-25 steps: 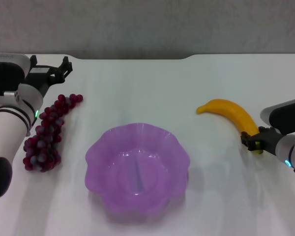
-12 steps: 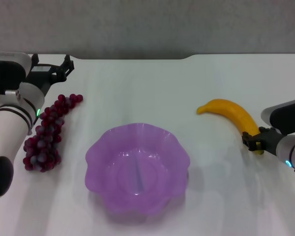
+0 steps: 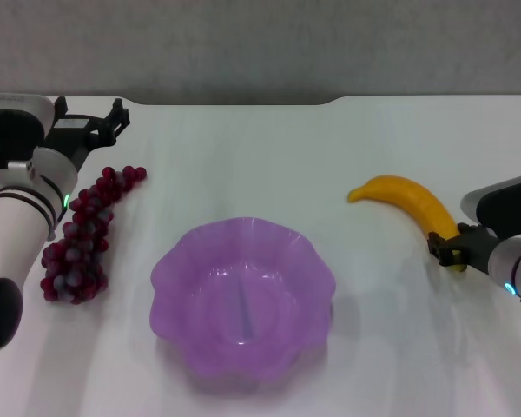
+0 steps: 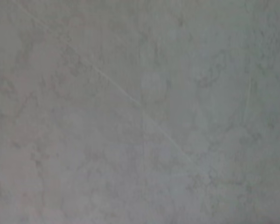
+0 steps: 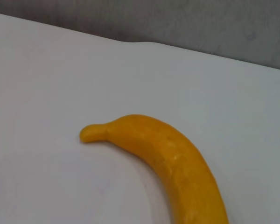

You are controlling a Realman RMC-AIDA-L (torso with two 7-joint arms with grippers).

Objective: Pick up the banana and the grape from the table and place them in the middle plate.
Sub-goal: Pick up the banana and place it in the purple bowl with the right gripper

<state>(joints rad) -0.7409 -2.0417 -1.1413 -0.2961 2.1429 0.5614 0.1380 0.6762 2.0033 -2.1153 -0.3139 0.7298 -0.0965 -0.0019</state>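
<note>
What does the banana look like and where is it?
The banana is yellow-orange, smooth and curved, unpeeled, lying flat on the white table to the right of the purple plate. Its stubby end points toward the plate. Its other end sits at the right gripper; a firm hold cannot be confirmed.

**White arm shells, black joints, small green and blue lamps**

Showing a glossy white rounded left arm shell (image 3: 13, 234) ringed by thin black bands, glowing with a tiny green lamp, capped by a black oval end and a black block above. Ending in a black angular left gripper (image 3: 104, 122). Showing a white-and-black right arm (image 3: 512, 226), glowing blue, carrying a black right gripper (image 3: 449, 248).
</note>
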